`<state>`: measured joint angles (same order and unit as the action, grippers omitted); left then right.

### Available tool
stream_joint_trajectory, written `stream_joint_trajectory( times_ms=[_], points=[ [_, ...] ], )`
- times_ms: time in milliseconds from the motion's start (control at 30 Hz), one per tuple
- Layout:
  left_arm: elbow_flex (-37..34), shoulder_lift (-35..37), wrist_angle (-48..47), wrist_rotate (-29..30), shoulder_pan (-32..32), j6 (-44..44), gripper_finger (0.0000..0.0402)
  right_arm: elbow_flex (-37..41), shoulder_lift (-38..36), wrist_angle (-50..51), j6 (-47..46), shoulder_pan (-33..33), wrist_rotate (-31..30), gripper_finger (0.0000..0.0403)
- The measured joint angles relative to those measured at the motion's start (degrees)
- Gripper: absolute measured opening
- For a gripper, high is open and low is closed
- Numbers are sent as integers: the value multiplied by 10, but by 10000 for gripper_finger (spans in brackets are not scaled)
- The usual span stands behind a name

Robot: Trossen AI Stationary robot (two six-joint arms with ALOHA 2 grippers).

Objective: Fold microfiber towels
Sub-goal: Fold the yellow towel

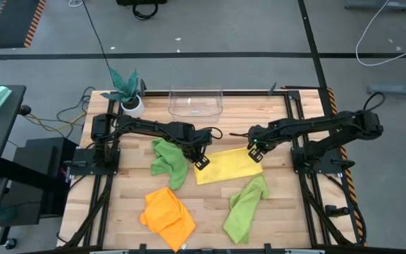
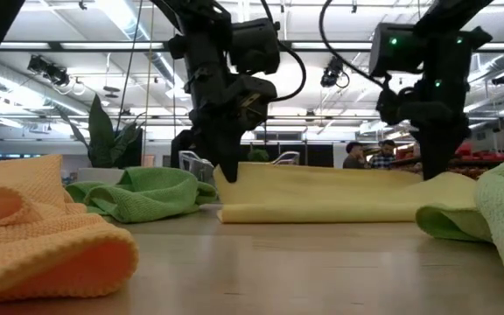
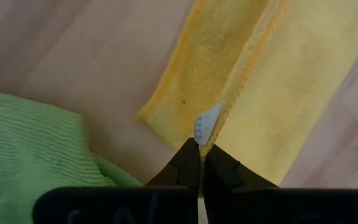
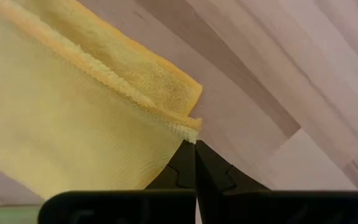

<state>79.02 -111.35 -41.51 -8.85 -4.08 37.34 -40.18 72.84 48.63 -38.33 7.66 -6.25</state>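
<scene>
The yellow towel lies in the middle of the table, folded over on itself into a long band. My left gripper is shut at its left end and my right gripper is shut at its far right corner. One lime green towel lies crumpled just left of my left gripper. The orange towel lies bunched at the near left. The other green towel lies at the near right. My left gripper pinches the hemmed edge of the towel's upper layer between its two fingertips, right by a small white tag. The fingers slant steeply down from above. The lower layer rests on the table. My right gripper pinches the stitched corner of the towel's upper layer at its very fingertips. The fingers point steeply down from above. The lower part of the towel lies flat on the wood beneath.
A clear plastic bin stands at the far edge and a teal plant in a white pot at the far left corner. Bare wood shows between the orange and green towels near the front. People stand in the room behind.
</scene>
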Motion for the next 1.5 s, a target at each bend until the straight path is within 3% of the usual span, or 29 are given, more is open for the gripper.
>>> stream_joint_trajectory(
  times_ms=[400,867,1267,1500],
  points=[
    [0,0,0,18,-10,-5,23,0,34,-32,-9,13,-11,33],
    [0,0,-4,23,-31,-21,115,0,26,-35,-10,30,-35,77],
    [6,3,-53,24,-77,-44,171,-27,-32,-36,-33,-11,-22,78],
    [69,4,-146,25,-90,-63,183,-33,-73,-42,-61,-66,-22,75]
  ],
)
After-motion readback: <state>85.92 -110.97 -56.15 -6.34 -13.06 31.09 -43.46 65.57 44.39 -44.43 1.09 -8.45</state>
